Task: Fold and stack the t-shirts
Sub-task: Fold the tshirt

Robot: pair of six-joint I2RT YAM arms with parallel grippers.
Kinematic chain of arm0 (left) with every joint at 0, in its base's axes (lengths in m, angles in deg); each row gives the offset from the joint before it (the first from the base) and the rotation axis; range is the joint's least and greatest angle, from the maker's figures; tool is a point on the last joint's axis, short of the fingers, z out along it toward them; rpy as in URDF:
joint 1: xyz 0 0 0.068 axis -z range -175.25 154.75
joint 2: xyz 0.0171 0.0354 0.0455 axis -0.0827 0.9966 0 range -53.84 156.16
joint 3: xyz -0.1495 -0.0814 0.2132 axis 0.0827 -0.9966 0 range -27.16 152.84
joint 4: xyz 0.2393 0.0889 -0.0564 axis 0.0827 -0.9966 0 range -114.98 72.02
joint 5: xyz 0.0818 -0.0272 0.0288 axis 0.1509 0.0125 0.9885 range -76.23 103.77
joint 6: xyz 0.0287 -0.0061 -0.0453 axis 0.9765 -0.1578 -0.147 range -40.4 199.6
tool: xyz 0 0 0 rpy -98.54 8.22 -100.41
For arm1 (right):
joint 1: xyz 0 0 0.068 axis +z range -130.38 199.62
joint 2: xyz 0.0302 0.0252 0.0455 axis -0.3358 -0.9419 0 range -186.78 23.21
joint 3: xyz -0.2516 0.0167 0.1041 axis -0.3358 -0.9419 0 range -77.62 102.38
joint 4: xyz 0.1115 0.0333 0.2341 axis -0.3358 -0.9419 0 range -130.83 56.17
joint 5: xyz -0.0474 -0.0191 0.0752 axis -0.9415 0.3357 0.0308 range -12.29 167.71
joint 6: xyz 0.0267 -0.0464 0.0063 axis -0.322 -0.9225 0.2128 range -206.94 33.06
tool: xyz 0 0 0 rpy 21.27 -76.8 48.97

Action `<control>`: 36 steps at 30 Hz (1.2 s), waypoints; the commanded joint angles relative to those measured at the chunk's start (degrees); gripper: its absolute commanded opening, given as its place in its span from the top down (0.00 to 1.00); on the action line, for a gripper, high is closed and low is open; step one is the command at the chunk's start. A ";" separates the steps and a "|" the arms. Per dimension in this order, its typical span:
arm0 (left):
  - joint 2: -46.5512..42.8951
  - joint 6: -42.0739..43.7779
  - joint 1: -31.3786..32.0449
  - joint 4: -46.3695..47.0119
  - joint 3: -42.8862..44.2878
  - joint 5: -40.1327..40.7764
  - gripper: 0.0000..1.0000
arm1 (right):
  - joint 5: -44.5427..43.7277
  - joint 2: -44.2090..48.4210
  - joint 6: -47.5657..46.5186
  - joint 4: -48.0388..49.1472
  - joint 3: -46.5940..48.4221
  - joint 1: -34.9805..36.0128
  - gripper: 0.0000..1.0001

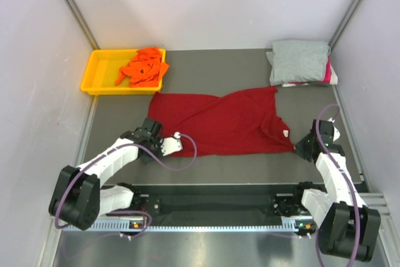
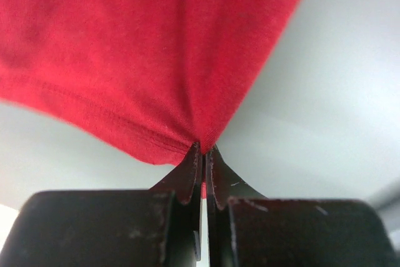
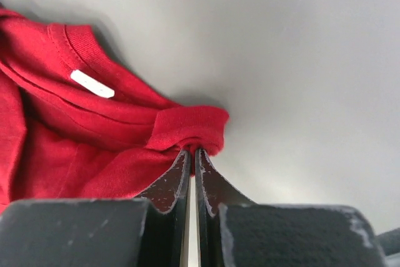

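Bright even light, soft shadows; dark red t-shirt (image 2: 125,48) blurred close up.

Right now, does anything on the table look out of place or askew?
The bright orange cloth t-shirt sits crumpled, hanging over the right rim of the yellow plastic tray. The dark red t-shirt lies wrinkled and skewed.
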State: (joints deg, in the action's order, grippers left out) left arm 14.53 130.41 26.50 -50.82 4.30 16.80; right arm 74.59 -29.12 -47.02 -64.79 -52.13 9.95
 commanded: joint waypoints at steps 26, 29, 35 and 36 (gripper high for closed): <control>4.81 -11.68 -7.34 -15.63 27.33 -5.58 0.14 | 13.43 -4.87 -13.28 -0.41 17.11 -8.15 0.48; 10.34 -16.61 -10.32 -13.84 30.05 -6.63 0.36 | 10.84 -8.91 -16.45 -2.61 21.69 4.08 0.44; 14.84 -17.32 -14.90 -11.02 28.40 -9.10 0.26 | 13.57 -20.86 -21.11 0.02 22.93 13.80 0.39; 15.46 -16.71 -15.43 -9.54 27.87 -8.31 0.24 | 14.01 -23.49 -22.16 0.37 23.11 14.24 0.39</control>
State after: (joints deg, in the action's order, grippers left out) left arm 29.35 115.06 12.23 -64.81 33.11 8.71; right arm 88.15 -48.16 -64.61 -64.55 -29.96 22.19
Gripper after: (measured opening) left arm 0.742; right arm 0.605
